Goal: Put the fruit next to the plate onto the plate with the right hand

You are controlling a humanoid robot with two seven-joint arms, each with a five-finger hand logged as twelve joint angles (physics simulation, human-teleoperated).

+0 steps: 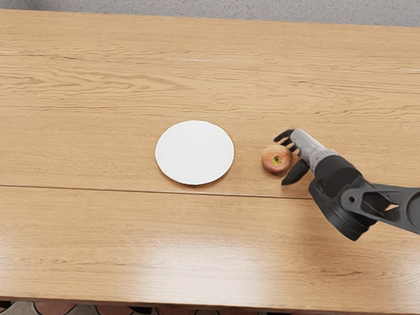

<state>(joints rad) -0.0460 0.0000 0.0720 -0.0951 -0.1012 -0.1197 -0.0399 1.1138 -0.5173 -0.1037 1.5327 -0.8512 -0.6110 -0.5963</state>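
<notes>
Right hand [299,153] open, apple [276,160] between thumb and fingers, looks firm, light, may roll, so clasp its middle

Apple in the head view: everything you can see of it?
The apple is small, round, red with yellowish patches, a dark stem dimple facing up. It sits upright on the wooden table, to the picture's right of the white plate with a gap between. The right hand brackets its right side, fingers spread; contact cannot be told.
</notes>
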